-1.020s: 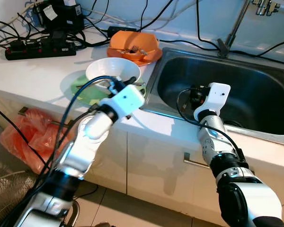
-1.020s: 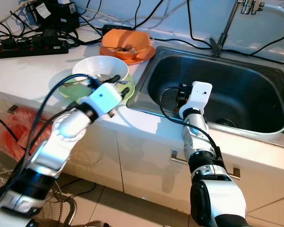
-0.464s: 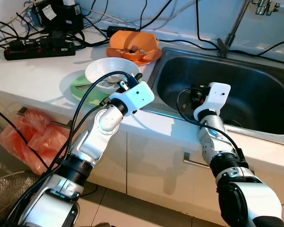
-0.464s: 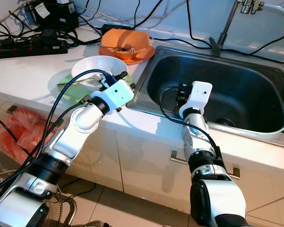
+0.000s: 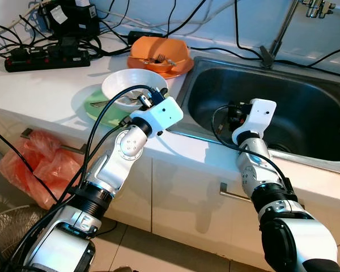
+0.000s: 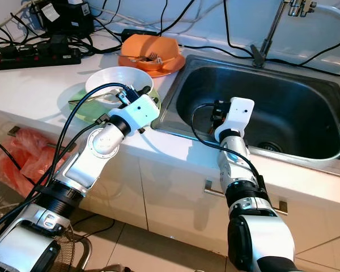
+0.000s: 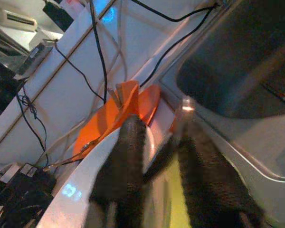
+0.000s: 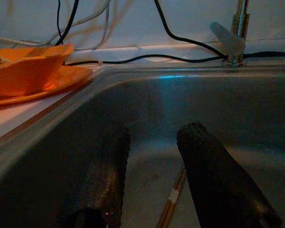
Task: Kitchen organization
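A white bowl (image 5: 127,84) sits on a green plate (image 5: 95,106) on the white counter, left of the steel sink (image 5: 199,85). My left gripper (image 5: 151,97) is at the bowl's rim on the side facing the sink. In the left wrist view its fingers (image 7: 126,156) stand open astride that rim, one inside the bowl and one outside over the plate. My right gripper (image 8: 152,135) hangs open and holds nothing inside the sink, above chopsticks (image 8: 171,199) lying on the sink floor. A utensil lies in the white bowl.
An orange bowl on an orange plate (image 5: 160,55) holding a fork stands behind the white bowl. A power strip (image 5: 45,57) and tangled cables fill the counter's back left. The faucet (image 5: 279,34) rises behind the sink. An orange bag (image 5: 31,164) hangs from a cabinet door handle.
My left arm has swung toward the sink and brought its gripper onto the white bowl's near-sink rim, then held there. The right arm has not moved.
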Robot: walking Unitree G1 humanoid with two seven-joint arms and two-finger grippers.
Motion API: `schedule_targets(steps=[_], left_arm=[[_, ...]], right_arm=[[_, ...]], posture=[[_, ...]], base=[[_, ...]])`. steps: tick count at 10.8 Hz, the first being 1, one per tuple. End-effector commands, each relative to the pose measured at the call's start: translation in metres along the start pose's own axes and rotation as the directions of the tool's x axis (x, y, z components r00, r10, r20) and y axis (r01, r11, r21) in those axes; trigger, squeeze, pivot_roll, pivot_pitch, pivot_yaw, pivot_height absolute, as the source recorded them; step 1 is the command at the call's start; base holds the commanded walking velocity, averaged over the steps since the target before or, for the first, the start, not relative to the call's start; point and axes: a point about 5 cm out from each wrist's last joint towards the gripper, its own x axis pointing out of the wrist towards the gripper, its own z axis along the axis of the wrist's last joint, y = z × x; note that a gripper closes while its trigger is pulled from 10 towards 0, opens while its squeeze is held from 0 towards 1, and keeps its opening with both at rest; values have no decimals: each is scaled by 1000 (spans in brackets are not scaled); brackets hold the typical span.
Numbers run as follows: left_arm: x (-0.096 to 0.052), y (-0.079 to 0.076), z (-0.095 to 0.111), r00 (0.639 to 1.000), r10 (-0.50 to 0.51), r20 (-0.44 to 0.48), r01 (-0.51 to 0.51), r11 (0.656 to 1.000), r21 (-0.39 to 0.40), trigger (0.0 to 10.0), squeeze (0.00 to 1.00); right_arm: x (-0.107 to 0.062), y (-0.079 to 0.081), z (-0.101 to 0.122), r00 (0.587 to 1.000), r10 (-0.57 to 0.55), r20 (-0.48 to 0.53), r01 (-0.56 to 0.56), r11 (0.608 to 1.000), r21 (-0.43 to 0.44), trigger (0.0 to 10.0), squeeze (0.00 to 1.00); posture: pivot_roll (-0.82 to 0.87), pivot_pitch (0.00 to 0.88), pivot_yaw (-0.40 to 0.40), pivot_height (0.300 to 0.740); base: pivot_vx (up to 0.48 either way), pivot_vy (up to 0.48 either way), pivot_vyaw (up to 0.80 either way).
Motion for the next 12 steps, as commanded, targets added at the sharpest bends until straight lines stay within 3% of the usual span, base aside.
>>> schedule_targets(steps=[1,8,11,12], left_arm=[[3,4,5,1000,15,20,-15,1000,6,0,0],[3,17,16,992,106,75,-103,994,-34,0,0],[2,35,32,965,218,149,-198,970,-138,0,0],[0,44,38,947,281,158,-213,914,-345,4118,0]], right_arm=[[-6,-3,-15,997,-18,-71,20,1000,18,10000,0],[-6,-3,-17,997,-13,-76,15,1000,14,10000,0],[-7,-1,-17,997,-8,-78,9,1000,15,10000,0],[-7,-1,-18,997,-6,-79,8,1000,15,10000,0]], posture=[[65,34,-37,740],[70,37,-40,740],[72,36,-39,740],[70,36,-38,740]], base=[[0,0,0],[0,0,0],[0,0,0],[0,0,0]])
